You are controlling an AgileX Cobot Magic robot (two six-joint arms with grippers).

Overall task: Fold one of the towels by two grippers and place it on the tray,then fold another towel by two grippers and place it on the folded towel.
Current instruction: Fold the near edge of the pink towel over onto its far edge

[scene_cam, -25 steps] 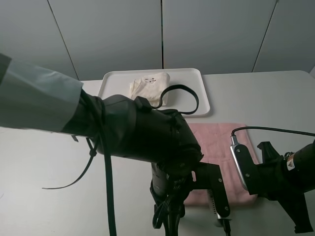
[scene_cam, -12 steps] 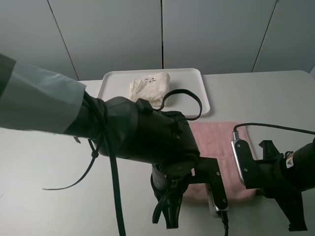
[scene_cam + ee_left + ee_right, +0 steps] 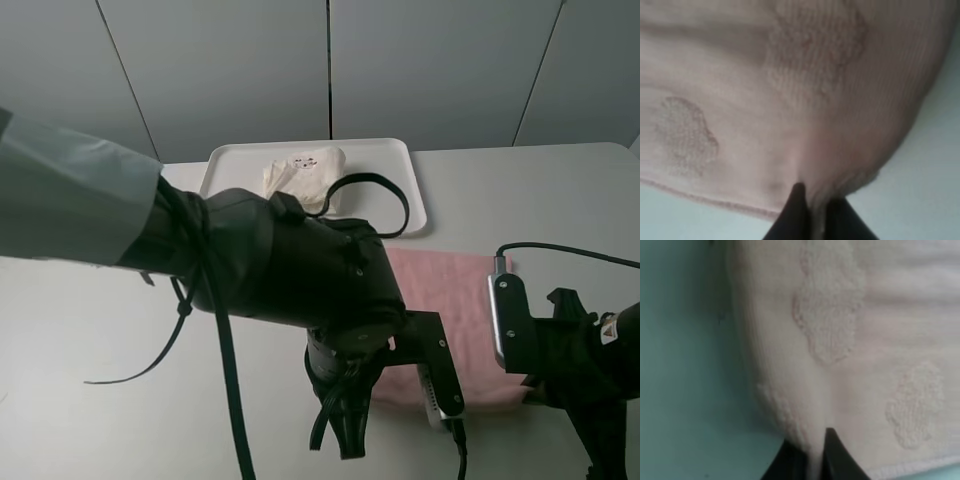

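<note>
No text is legible; dark specks (image 3: 300, 160) on the folded cream terry towel (image 3: 300, 178) (on the white plastic tray (image 3: 385, 170)) blur.

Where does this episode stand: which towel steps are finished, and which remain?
Done: the cream towel lies folded on the tray. In hand: the left tool and right tool each pinch the near edge of the pink towel, which lies spread flat on the table in front of the tray. Left: fold the pink towel and set it on the cream one.
</note>
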